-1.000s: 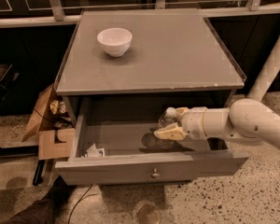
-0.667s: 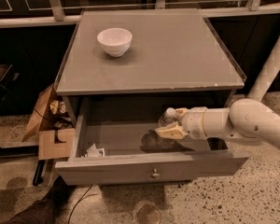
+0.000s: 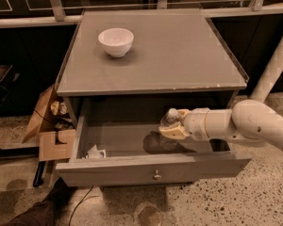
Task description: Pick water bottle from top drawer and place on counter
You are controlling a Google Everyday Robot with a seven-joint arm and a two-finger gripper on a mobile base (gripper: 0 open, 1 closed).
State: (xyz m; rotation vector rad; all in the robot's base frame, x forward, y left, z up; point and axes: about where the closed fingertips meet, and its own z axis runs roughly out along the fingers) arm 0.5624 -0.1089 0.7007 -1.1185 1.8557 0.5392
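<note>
The top drawer [image 3: 132, 167] stands pulled open below the counter [image 3: 179, 55]. My gripper [image 3: 172, 123] reaches into the drawer from the right, over its right half. Its yellowish fingers [image 3: 172, 133] are shut on the water bottle [image 3: 170, 119], a small clear bottle whose white cap shows at the top between them. The bottle stands roughly upright, with a dark shadow on the drawer floor under it. Its lower part is partly hidden by the fingers.
A white bowl [image 3: 116, 41] sits on the counter at the back left. A small white wrapper [image 3: 94, 152] lies in the drawer's front left corner. An open cardboard box [image 3: 47, 126] stands on the floor at left. A white pole [image 3: 276, 69] leans at right.
The gripper has closed on the bottle inside the drawer. Nothing else has moved.
</note>
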